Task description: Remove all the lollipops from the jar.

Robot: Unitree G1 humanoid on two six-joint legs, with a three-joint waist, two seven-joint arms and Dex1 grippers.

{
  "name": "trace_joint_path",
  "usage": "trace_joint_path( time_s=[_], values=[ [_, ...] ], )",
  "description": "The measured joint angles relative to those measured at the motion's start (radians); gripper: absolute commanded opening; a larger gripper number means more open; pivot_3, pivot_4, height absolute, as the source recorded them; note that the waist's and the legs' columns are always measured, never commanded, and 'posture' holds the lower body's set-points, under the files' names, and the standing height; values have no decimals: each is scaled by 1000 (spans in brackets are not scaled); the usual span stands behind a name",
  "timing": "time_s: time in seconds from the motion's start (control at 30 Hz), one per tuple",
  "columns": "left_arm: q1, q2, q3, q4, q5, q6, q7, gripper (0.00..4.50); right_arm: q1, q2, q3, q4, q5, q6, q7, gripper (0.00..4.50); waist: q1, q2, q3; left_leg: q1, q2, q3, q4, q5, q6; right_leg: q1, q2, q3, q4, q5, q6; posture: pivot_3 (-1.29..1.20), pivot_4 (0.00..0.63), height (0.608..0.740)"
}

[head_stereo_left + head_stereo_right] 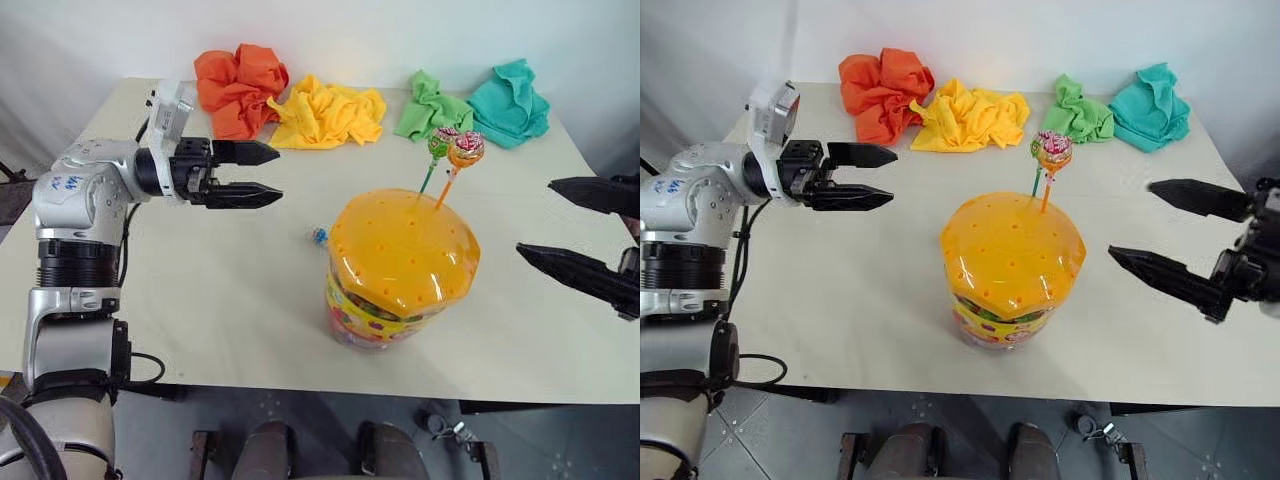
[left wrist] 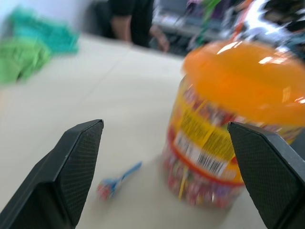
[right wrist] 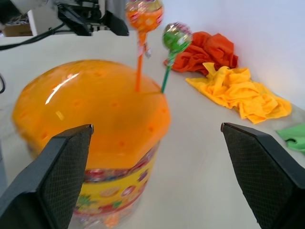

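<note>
The jar (image 1: 400,262), a clear tub with a domed orange lid and a yellow label band, stands near the table's middle. Two lollipops stand upright in holes at the far side of the lid, one green (image 1: 441,140) and one orange (image 1: 466,148). A blue lollipop (image 1: 318,236) lies flat on the table just left of the jar, also seen as the blue lollipop (image 2: 112,183) in the left wrist view. My left gripper (image 1: 280,174) hovers open and empty, up and to the left of the jar, pointing right. To the right of the jar, my right gripper (image 1: 534,218) is open and empty, aimed at the lid.
Along the table's far edge lie four crumpled cloths: orange (image 1: 240,85), yellow (image 1: 325,112), green (image 1: 432,105) and teal (image 1: 510,100). A person in dark clothes (image 2: 131,21) stands beyond the table in the left wrist view. The near table edge (image 1: 300,385) runs below the jar.
</note>
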Motion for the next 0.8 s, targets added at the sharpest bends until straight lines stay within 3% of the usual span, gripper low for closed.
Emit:
trace_joint_path(
  time_s=[0.1,0.27,0.43,0.57,0.67,0.8],
  values=[
    [29,-20,32,-3,-55,-52,-91,4422,-136,-29,130,25,38,22,-86,4500,-14,0,0,0,0,0,0,0,0,0,0,0,0,0,0,0,150,740],
    [76,-15,40,-13,-169,-31,-92,4422,-319,-30,314,33,82,54,-159,4500,-17,0,0,-1,0,-1,0,0,0,-1,0,0,0,0,0,0,150,740],
    [132,58,-8,-49,-220,-85,-92,4422,-449,17,438,70,96,69,-170,4500,-17,0,0,-1,0,0,0,0,0,-1,0,0,-1,0,0,0,150,740],
    [162,64,-44,-54,-233,-120,-92,4422,-527,67,542,94,87,82,-158,4500,-12,0,0,-2,0,-1,1,0,0,-1,0,0,-1,0,0,0,150,740],
    [162,69,-44,-71,-245,-123,-92,4500,-558,84,559,117,79,96,-154,3949,-14,0,0,-2,0,0,1,0,1,-1,0,0,-1,0,0,0,150,740],
    [162,70,-44,-88,-256,-124,-92,4500,-578,104,569,141,59,102,-155,2635,-16,0,0,-2,0,0,1,0,1,-1,0,0,-1,0,0,0,150,740]
  ],
)
